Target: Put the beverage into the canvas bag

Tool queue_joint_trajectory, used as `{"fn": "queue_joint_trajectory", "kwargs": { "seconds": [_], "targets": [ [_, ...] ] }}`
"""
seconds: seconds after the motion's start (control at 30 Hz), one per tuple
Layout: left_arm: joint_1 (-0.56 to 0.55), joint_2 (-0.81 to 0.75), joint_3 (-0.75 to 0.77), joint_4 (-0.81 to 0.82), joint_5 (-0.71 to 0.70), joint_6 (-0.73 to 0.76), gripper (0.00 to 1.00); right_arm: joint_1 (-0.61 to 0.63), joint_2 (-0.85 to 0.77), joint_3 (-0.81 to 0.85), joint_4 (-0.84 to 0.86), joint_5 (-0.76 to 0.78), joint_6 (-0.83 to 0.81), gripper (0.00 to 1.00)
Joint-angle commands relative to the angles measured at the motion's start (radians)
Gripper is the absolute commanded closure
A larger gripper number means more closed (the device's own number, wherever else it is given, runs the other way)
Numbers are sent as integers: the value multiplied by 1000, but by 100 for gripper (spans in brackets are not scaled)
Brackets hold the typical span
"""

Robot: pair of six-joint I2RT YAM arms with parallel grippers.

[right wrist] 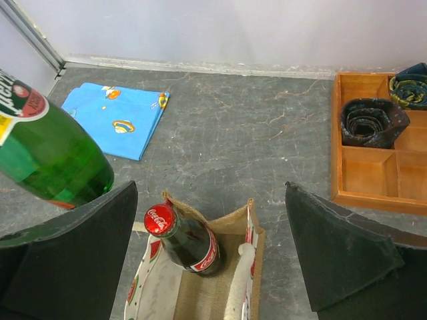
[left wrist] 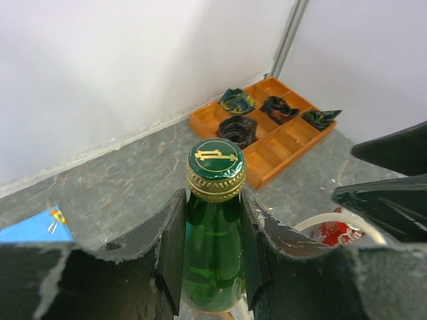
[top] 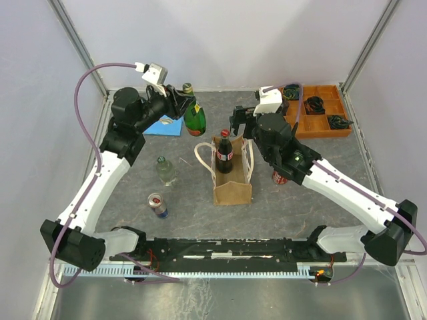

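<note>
**Green bottle held just off the canvas bag's far-left corner**

Top view: left gripper (top: 185, 100) was clamped on the neck of the green bottle (top: 195, 120), long axis near upright, behind and left of the canvas bag (top: 232, 190); it was lifted clear of the table. Right gripper (top: 235, 125) hung over the bag, above a cola bottle (top: 225, 155) standing inside.
Left wrist: fingers (left wrist: 172, 243) pressed both sides of the neck, below the gold-banded cap.
Right wrist: jaws spread wide, empty, straddling the bag's mouth; green bottle (right wrist: 53, 160) leaned in from the bag's left.
Left arm likely delivers, moving rightward to the mouth.
</note>
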Motion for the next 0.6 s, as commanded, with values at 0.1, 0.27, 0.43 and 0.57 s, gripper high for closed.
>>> {"fn": "queue_joint_trajectory", "kwargs": {
  "seconds": [0.1,0.27,0.43,0.57],
  "targets": [
    [-64,-75,146,94,66,-50,97,6,-47,-6,32,41,-2,1],
    [-113,-90,131,71,73,-60,97,6,-53,-15,36,47,-1,1],
    [-170,-111,86,71,68,-78,97,6,-62,-21,36,57,1,1],
    [-201,-119,58,71,64,-95,97,7,-71,-27,34,70,-3,1]
  ]
}}
